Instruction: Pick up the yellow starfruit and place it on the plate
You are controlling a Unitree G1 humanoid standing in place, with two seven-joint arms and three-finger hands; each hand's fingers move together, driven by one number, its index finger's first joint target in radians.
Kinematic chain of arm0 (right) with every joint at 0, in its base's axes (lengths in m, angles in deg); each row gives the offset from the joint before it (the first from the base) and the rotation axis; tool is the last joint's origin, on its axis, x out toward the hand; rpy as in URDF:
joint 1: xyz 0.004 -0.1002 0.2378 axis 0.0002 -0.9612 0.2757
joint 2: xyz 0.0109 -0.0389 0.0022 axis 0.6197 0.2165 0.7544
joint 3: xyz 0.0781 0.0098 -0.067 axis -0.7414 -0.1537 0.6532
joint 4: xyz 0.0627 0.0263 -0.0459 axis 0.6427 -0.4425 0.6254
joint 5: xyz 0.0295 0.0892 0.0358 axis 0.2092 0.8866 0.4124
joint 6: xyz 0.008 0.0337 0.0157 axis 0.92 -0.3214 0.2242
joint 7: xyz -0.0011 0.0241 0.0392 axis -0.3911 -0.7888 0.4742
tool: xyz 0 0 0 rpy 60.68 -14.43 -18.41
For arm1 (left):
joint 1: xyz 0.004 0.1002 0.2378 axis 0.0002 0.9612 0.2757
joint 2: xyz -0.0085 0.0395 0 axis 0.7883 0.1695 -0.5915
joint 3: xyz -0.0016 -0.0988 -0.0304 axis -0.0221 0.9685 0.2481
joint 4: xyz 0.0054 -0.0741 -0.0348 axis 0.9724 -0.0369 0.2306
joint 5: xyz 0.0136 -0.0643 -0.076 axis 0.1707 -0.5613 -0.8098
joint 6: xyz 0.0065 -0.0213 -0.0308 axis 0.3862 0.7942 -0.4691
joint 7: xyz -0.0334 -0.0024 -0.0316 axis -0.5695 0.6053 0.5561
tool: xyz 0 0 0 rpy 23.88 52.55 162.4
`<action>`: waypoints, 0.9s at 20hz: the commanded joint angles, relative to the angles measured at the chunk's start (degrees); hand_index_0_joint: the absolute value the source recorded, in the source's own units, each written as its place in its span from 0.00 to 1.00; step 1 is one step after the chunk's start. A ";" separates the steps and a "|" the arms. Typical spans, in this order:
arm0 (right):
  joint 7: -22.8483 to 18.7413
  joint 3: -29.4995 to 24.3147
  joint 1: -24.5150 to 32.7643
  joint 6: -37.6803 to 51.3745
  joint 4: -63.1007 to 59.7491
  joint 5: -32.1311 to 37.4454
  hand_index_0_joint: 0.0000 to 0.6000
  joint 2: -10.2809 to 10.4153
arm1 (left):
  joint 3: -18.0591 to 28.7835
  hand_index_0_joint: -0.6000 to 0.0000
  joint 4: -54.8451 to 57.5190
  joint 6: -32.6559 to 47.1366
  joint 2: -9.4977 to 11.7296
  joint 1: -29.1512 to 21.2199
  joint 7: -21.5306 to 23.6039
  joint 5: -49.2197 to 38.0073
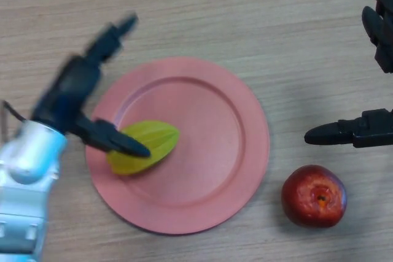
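Starfruit on the plate, release in hand

Starfruit point(147, 146) lies on the left part of the pink plate point(215, 121). We see our left hand point(73, 96) spread open, thumb over the fruit, gripping nothing. Next we judge: lift clear. Right hand point(368, 128) idles open, far right, beyond an apple point(314, 196).

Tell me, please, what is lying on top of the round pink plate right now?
The yellow-green starfruit lies on the round pink plate, left of its centre. The left hand hangs over it, one finger covering part of the fruit's near edge.
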 commanded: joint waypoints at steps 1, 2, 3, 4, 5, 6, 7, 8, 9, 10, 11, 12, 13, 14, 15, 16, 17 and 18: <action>-1.24 -3.84 1.00 8.12 2.77 0.64 0.00 -1.61 | 5.43 1.00 5.85 5.71 2.72 -0.71 3.42 -9.95; -1.24 -3.71 0.86 7.57 3.25 0.86 0.00 -1.51 | 6.03 1.00 7.07 5.73 2.84 0.08 4.14 -12.64; -1.07 -3.43 0.77 6.99 3.88 1.01 0.00 -1.42 | 6.59 1.00 8.44 6.61 2.79 1.25 5.51 -15.27; -1.10 -3.15 0.95 6.71 4.27 1.10 0.00 -1.30 | 7.09 1.00 10.21 5.50 2.55 2.19 6.10 -18.36; -1.40 -2.68 1.27 6.59 4.53 1.31 0.00 -1.04 | 7.35 1.00 11.37 5.07 2.31 3.30 6.83 -20.72; -1.84 -2.28 1.64 6.42 4.71 1.61 0.00 -0.81 | 7.54 1.00 11.32 5.63 2.36 3.99 7.31 -20.72; -2.46 -1.75 2.20 6.25 4.96 1.60 0.00 -0.67 | 7.95 1.00 10.90 6.45 2.60 4.56 8.15 -19.12; -2.70 -1.16 2.44 6.48 4.78 1.31 0.00 -0.53 | 8.27 1.00 10.57 7.05 2.62 4.96 9.18 -17.67; -2.60 -0.46 2.40 7.00 4.42 0.81 0.00 -0.24 | 8.66 1.00 10.35 7.88 2.49 5.93 11.02 -15.35; -2.32 -0.34 2.20 6.91 4.44 0.83 0.00 -0.09 | 8.99 1.00 10.95 7.11 2.55 6.56 11.16 -14.95; -2.18 -0.19 2.11 6.89 4.11 0.74 0.00 0.09 | 9.61 1.00 11.91 5.66 2.63 7.37 10.67 -15.26; -2.21 -0.04 2.07 7.04 3.79 0.59 0.00 0.20 | 10.05 1.00 12.40 5.19 2.48 7.99 10.39 -16.04; -2.15 0.33 1.78 6.75 4.08 0.38 0.00 0.38 | 10.70 1.00 12.94 4.38 2.20 8.61 10.58 -17.90; -1.89 0.49 1.54 5.75 5.01 0.50 0.00 0.48 | 10.76 1.00 12.52 4.86 2.22 8.62 11.18 -17.58; -1.25 0.48 1.25 3.86 6.64 1.00 0.00 0.57 | 10.30 1.00 11.92 5.96 2.12 8.81 12.09 -16.22; -1.04 0.34 1.17 3.41 7.16 1.13 0.00 0.57 | 9.87 1.00 12.03 6.17 1.89 8.97 12.70 -15.34; -0.98 0.22 0.98 3.50 7.34 1.24 0.00 0.60 | 9.61 1.00 12.83 5.88 1.69 8.99 13.30 -14.59; -0.99 0.25 0.66 3.97 7.25 1.30 0.00 0.69 | 9.44 1.00 13.49 5.53 1.63 8.90 13.59 -14.04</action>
